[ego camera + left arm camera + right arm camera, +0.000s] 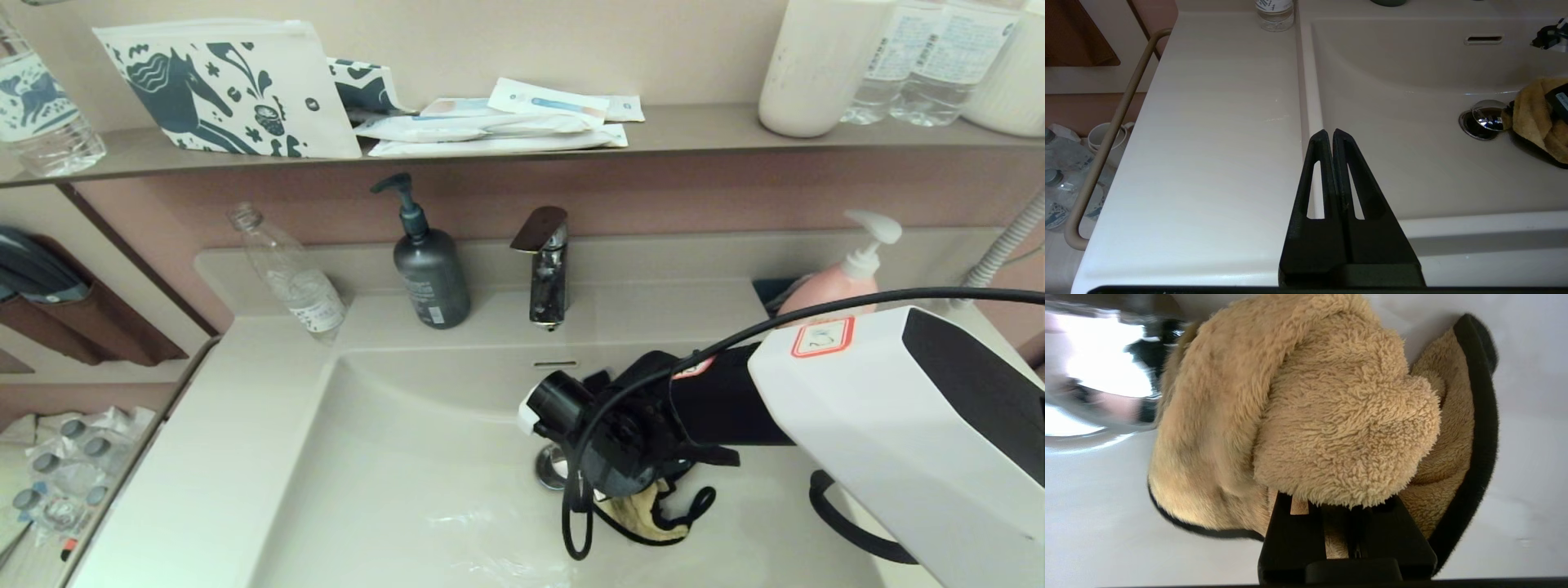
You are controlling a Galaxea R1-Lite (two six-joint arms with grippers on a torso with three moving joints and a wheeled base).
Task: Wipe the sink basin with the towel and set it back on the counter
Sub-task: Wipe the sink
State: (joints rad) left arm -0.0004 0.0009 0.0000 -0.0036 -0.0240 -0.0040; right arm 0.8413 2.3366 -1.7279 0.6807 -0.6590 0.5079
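Observation:
The mustard-yellow towel point(645, 514) point(1331, 416), edged in black, is bunched on the floor of the cream-white sink basin point(408, 457) point(1412, 81), just right of the chrome drain plug point(551, 467) point(1484, 118). My right gripper point(629, 482) point(1345, 498) reaches down into the basin and is shut on the towel, its fingertips buried in the pile. The towel point(1535, 118) touches the plug's edge. My left gripper point(1329, 132) hangs shut and empty above the basin's left rim, beside the flat counter point(1208, 143) point(204, 457). It is out of the head view.
Behind the basin stand the faucet point(545, 269), a dark pump bottle point(429, 269), a clear plastic bottle point(294, 278) and a pink pump bottle point(841, 278). A brown-grey shelf point(694, 135) above carries a pouch, packets and bottles. A beige rail point(1106, 139) runs along the counter's left side.

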